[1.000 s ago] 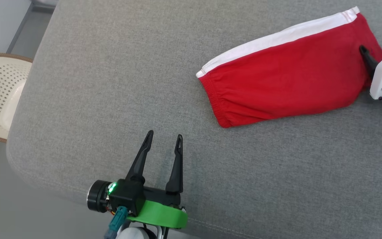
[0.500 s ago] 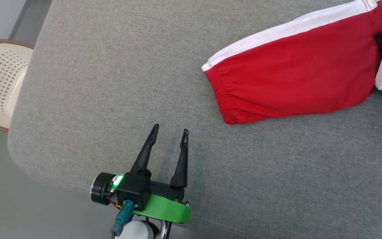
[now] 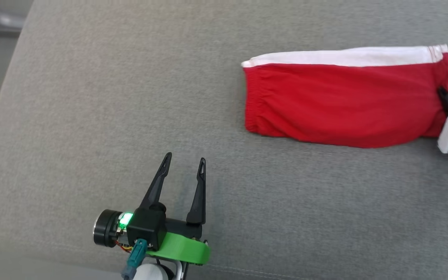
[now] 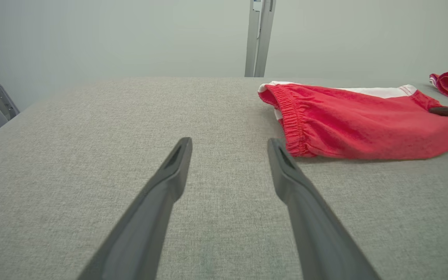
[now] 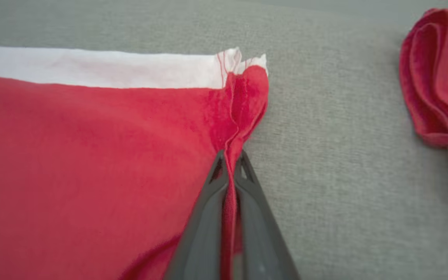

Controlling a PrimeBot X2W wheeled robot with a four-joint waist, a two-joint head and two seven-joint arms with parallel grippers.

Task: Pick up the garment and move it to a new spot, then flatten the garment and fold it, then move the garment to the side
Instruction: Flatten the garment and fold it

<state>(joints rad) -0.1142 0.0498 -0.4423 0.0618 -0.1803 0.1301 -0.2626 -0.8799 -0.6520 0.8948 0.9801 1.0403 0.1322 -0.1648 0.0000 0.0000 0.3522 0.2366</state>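
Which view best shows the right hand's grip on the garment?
Right wrist view: the right hand pinches a fold of the garment close up. Head view catches it at the frame edge; left wrist view, one fingertip.

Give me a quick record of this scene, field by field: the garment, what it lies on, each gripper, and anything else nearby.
garment: red shorts with a white side stripe, lying fairly flat, elastic waistband toward the robot's left
surface: grey fabric-covered surface
left gripper: open, over bare surface, apart from the shorts
right gripper: shut on the shorts' right end, pinching a fold of red fabric
other: second red cloth, bunched, beyond the pinched end, not touching the shorts
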